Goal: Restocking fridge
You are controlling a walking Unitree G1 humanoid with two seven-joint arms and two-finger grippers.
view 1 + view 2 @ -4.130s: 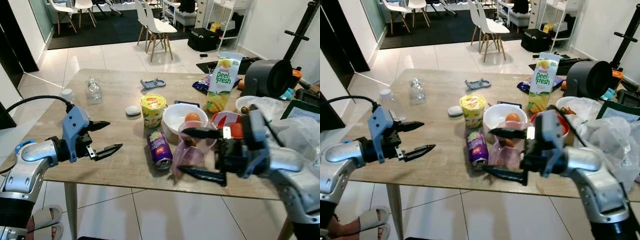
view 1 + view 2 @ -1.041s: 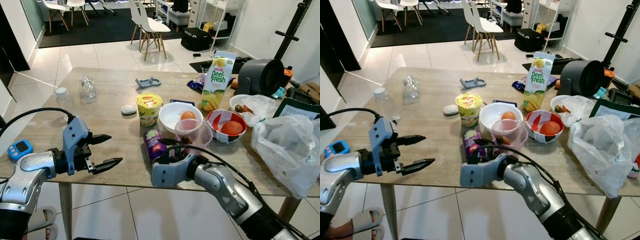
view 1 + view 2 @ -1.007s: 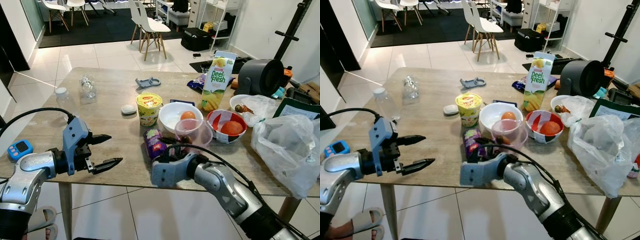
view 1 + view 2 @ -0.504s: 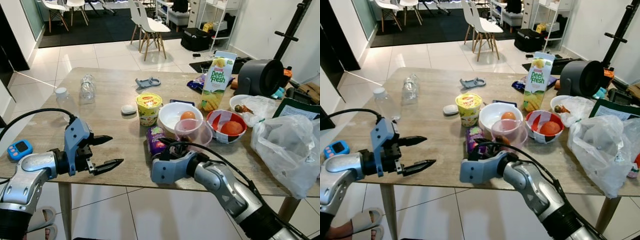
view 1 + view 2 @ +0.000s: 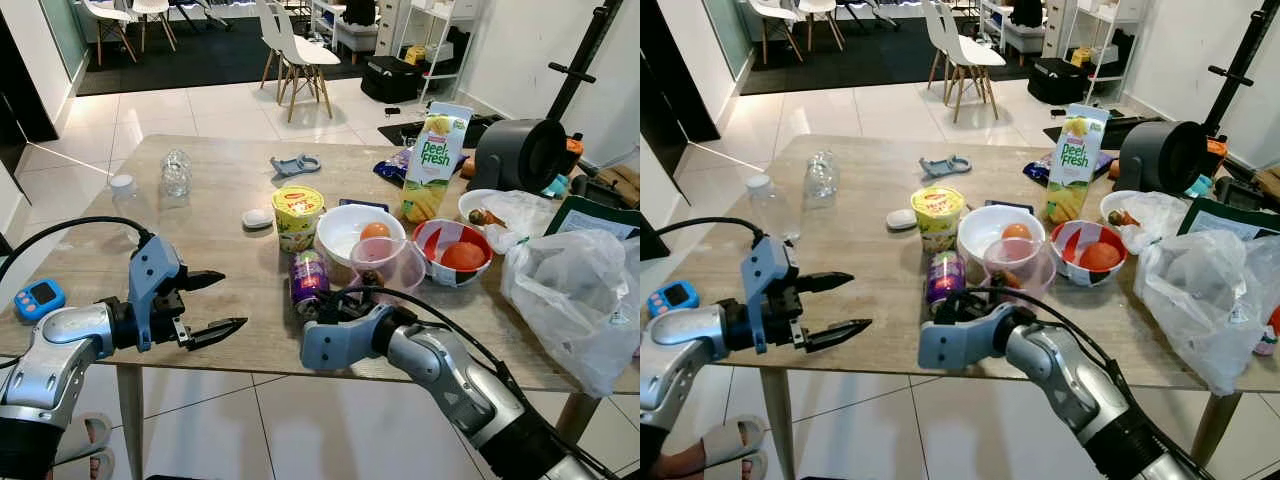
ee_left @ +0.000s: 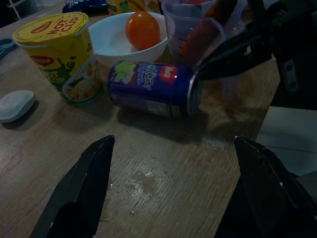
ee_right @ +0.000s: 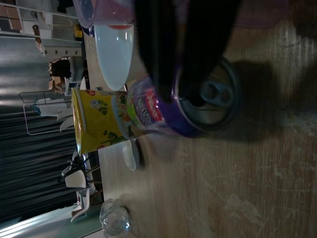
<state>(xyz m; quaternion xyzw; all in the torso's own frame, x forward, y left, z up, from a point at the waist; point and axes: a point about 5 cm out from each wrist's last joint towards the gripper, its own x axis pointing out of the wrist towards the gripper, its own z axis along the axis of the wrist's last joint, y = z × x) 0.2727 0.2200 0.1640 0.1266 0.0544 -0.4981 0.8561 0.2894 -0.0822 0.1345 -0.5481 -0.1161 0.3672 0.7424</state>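
Observation:
A purple drink can (image 5: 308,275) lies on its side on the wooden table (image 5: 230,215), between a yellow noodle cup (image 5: 298,215) and a pink plastic cup (image 5: 390,268). My right gripper (image 5: 325,303) is at the can's near end. In the right wrist view one fingertip rests in the can's recessed top (image 7: 208,94) and the other on its wall, so the fingers are shut on the rim. My left gripper (image 5: 232,299) hovers open over the table's front left edge, well apart from the can (image 6: 148,88).
Behind the can stand a white bowl (image 5: 340,240) holding an orange, a red bowl (image 5: 440,265) of tomato and a juice carton (image 5: 430,165). Plastic bags (image 5: 575,300) crowd the right end. A clear bottle (image 5: 176,172) stands far left. The front table edge is close.
The can has swung and slid away from the front edge toward the noodle cup, with my right gripper following at its end. The left arm has stayed put.

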